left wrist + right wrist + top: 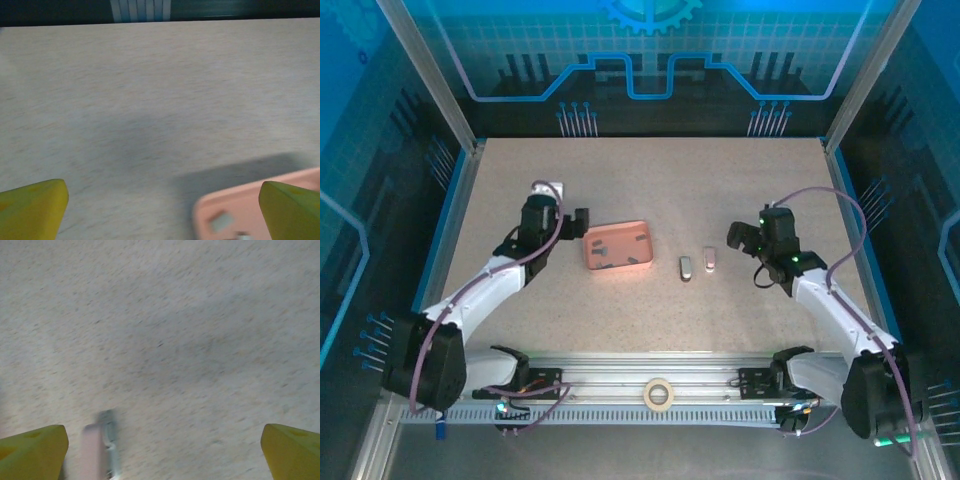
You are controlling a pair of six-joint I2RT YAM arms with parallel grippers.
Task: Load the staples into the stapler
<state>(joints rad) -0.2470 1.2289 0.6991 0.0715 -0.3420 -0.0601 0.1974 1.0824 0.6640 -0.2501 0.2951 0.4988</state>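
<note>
Hanging released, empty: left gripper [582, 222] by pink tray [617, 226] centre-left, right gripper [738, 237] centre-right. Likely risking clipping tray wall, fumbling tiny flat staples [607, 264].

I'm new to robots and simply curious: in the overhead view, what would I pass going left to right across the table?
From the left: left gripper → pink tray holding the staples → small grey piece → small pink piece → right gripper.
</note>
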